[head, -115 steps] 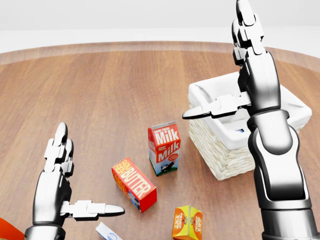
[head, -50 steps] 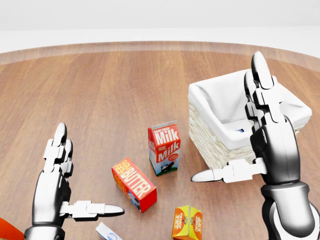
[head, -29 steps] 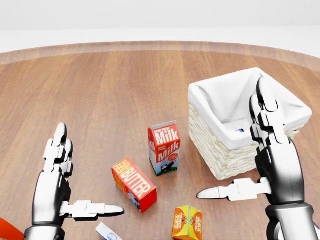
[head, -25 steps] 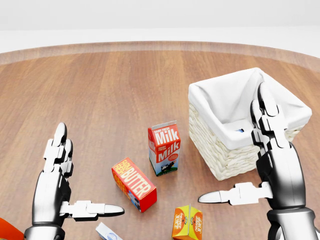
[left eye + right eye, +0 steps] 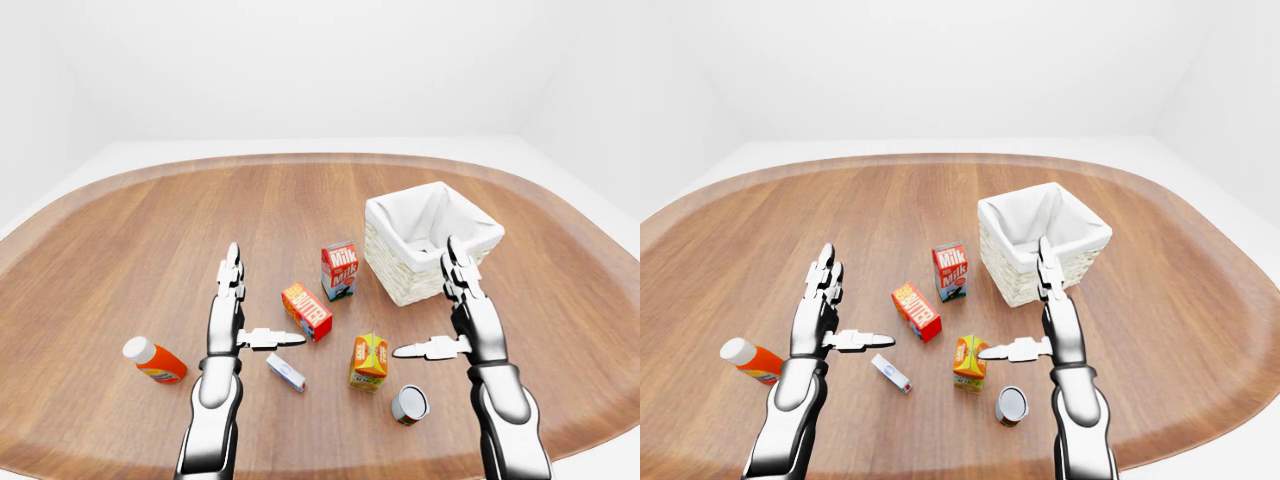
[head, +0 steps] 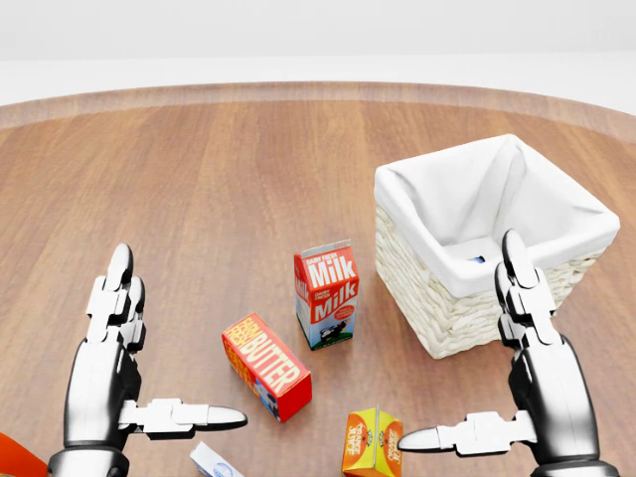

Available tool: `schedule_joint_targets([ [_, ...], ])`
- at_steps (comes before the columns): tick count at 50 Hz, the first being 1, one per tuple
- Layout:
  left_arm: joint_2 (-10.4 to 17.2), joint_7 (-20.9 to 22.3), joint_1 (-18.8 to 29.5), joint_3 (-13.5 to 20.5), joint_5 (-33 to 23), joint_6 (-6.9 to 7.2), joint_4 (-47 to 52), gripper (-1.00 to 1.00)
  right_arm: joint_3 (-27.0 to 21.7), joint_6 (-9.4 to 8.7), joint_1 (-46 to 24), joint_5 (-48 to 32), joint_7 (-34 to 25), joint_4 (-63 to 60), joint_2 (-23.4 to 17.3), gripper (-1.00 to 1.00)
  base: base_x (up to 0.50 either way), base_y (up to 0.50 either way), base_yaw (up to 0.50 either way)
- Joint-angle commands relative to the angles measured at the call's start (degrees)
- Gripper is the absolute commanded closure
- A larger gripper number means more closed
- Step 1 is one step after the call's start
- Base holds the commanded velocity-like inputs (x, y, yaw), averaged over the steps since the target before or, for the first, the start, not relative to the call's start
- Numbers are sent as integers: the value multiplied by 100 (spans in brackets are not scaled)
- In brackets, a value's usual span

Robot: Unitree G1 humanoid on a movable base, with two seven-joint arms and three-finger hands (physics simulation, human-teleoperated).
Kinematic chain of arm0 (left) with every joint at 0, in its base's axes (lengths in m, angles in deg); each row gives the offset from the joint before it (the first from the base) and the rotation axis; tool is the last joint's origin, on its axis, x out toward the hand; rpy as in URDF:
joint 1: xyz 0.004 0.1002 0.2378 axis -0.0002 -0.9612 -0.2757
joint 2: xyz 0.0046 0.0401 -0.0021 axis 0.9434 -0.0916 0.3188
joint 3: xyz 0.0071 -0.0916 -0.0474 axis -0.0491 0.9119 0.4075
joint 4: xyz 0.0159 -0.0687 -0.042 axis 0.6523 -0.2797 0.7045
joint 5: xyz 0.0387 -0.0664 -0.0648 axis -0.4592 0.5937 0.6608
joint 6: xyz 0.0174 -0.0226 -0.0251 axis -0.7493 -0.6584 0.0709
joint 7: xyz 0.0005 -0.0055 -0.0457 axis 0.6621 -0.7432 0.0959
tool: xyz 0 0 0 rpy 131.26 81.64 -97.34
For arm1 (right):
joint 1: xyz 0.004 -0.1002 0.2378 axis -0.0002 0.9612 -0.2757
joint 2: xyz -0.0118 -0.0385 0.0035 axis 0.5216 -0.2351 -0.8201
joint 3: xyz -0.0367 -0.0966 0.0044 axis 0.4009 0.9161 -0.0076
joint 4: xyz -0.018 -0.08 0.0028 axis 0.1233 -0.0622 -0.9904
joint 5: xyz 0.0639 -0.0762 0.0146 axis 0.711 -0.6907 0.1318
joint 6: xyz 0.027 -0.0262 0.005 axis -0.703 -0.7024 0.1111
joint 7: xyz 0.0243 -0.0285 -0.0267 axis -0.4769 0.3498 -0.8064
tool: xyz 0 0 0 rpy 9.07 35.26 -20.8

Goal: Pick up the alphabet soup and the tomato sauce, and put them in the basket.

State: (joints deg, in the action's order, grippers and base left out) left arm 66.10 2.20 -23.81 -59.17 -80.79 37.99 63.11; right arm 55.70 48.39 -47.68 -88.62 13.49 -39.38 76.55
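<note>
White walls around a broad oval wooden bench. Both sets of fingers splayed wide, gripping nothing. Right hand poised low beside the basket, thumb pointing toward the orange carton. Lone can standing upright, silver lid facing up, just below and inward of that hand, so nearer to the right than to the left hand. Alphabet soup or tomato sauce? Label unreadable. Something small and blue inside the basket, unidentifiable. Free bench around the can; near edge close.
</note>
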Motion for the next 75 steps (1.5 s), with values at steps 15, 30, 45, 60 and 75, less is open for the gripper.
schedule_joint_targets([
  [15,-10,24,-32,6,91,0,66,-100,201,0,709,-199,-155,-506,140,-100,0,0,0],
  [30,-6,36,-40,7,84,0,40,-100,365,0,917,-377,-16,-19,150,-100,0,0,0],
  [45,-5,37,-37,8,74,0,-12,-100,366,0,1043,-330,119,383,121,-100,0,0,0],
  [60,-11,32,-44,-9,61,0,98,-100,340,0,1221,-352,104,487,162,-100,0,0,0],
  [75,-10,30,-45,-9,61,0,99,-100,423,0,1469,-385,141,591,165,-100,0,0,0],
])
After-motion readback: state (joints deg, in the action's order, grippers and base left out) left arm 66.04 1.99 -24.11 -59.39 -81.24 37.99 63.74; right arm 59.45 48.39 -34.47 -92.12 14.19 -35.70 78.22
